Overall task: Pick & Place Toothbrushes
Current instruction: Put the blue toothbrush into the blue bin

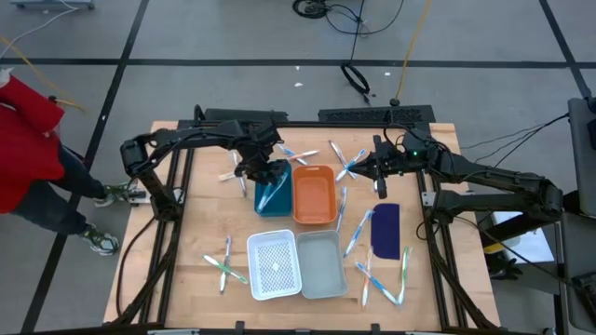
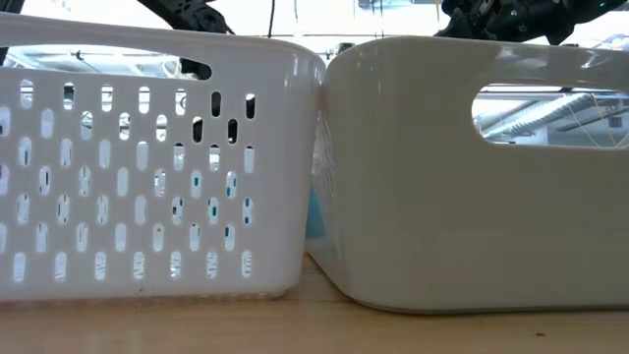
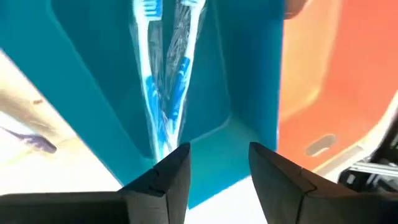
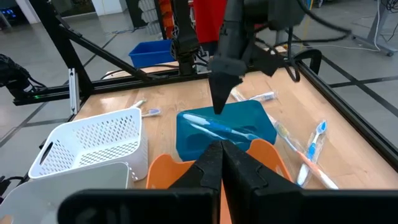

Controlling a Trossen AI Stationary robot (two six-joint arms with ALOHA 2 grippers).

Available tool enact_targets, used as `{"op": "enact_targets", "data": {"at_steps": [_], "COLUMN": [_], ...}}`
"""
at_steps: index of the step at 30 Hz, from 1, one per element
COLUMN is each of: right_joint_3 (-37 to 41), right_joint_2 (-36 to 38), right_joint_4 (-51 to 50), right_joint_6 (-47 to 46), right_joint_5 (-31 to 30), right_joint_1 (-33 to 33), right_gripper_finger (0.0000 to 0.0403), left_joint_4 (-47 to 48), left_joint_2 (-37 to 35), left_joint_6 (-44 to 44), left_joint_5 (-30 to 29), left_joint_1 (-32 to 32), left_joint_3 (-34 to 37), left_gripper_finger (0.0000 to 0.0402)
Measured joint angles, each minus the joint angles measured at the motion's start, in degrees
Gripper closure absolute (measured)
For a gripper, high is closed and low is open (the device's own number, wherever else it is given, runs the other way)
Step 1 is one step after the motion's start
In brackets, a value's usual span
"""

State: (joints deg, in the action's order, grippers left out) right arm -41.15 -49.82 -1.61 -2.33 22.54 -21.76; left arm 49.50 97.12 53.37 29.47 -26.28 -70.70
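Two baskets are standing side by side at the near edge of the wooden surface [image 1: 200, 177]: a white perforated basket [image 1: 274, 265] and a plain grey basket [image 1: 322, 263] touching it. Several toothbrushes are lying loose around them, one bunch [image 1: 224, 265] to the left of the white basket and another bunch [image 1: 384, 279] to the right of the grey one. A dark blue flat piece [image 1: 386, 230] is lying just beyond that right-hand bunch. Farther back, a teal bin [image 1: 273, 196] and an orange bin [image 1: 315, 194] are sitting next to each other. The left gripper [image 1: 264, 172] is hanging over the teal bin with its jaws standing apart, and two packaged blue toothbrushes [image 3: 163, 93] are lying inside that bin, free of the fingers [image 3: 171, 174]. The right gripper [image 1: 365, 168] is hovering to the right of the orange bin with its jaws pressed together and holding nothing. More toothbrushes [image 1: 349, 164] are lying crossed on the surface at the far side.
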Motion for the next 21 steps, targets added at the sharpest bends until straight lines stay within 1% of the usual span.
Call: {"op": "enact_targets", "data": {"at_steps": [3,7,13,15,17,18,21], "right_joint_3": [0.0,0.0,0.0,0.0,0.0,0.0,0.0], "right_joint_2": [0.0,0.0,0.0,0.0,0.0,0.0,0.0], "right_joint_4": [-0.02,-0.02,-0.02,-0.02,0.01,0.0,0.0], "right_joint_6": [0.0,0.0,0.11,0.17,0.57,0.83,1.11], "right_joint_5": [-0.01,0.0,0.0,-0.01,-0.02,-0.02,-0.02], "right_joint_1": [-0.01,-0.01,-0.02,0.0,-0.01,-0.02,0.0], "right_gripper_finger": [0.0403,0.0403,0.0403,0.0403,0.0403,0.0403,0.0403], "left_joint_4": [-0.02,0.6,1.78,1.65,1.46,1.57,0.82], "left_joint_2": [-3.03,-7.91,-14.72,-16.24,-17.27,-17.65,-18.32], "left_joint_6": [1.88,6.48,16.39,19.13,20.61,20.62,16.14], "left_joint_5": [-0.41,-4.95,-12.96,-16.28,-20.85,-23.69,-34.69], "left_joint_1": [0.55,3.31,10.77,13.65,16.33,17.57,21.55], "left_joint_3": [0.02,0.02,0.02,0.02,0.0,0.02,0.02], "left_gripper_finger": [0.024,0.0249,0.0274,0.0283,0.0291,0.0296,0.0317]}}
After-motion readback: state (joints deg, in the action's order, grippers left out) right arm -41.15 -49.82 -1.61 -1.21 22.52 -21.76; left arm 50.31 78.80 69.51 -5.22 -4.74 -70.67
